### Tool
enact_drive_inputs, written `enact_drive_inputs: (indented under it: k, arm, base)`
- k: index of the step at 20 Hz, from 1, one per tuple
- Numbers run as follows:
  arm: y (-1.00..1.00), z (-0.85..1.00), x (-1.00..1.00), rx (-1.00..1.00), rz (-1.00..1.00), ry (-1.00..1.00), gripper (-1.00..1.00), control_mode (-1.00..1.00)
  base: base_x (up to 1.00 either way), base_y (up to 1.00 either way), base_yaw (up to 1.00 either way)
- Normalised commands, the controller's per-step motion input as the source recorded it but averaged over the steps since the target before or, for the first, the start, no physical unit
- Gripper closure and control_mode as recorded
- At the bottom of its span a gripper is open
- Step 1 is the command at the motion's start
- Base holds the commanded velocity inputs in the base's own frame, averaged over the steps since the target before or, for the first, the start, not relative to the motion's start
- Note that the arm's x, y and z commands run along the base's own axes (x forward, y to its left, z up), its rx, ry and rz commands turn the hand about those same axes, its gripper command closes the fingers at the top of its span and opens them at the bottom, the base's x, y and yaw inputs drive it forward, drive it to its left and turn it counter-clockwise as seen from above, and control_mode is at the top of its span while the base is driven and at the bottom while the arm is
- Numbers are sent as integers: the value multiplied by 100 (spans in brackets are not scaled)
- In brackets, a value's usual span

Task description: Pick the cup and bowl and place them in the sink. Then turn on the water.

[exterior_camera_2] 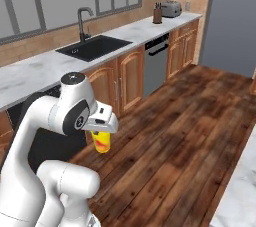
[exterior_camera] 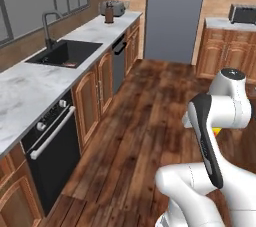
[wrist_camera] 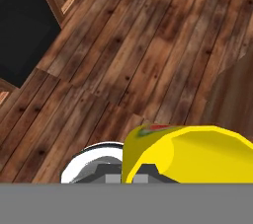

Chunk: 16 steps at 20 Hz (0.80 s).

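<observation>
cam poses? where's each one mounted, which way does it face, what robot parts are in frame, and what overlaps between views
Left base view: on the base, behind-left of the arm, facing forward and down at the counter and sink; white arm at lower right.
Right base view: behind-right, facing the same counter and sink; arm at lower left, gripper shut on the cup.
Hand view: on the hand, looking down at the wood floor; yellow cup at the bottom edge.
Shared: both base views show the sink, faucet and toaster.
</observation>
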Motion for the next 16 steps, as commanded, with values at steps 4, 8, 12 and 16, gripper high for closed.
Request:
enact_drive_inputs:
  k: [4,8,12,16]
  arm:
    - [0,0,0,0,0,0,100,100]
    - [0,0,0,0,0,0,100,100]
    - [0,0,0,0,0,0,100,100]
    - [0,0,0,0,0,0,100,100]
  base:
    - [69,11,13]
    - [70,10,13]
    - [71,10,12]
    - [74,8,14]
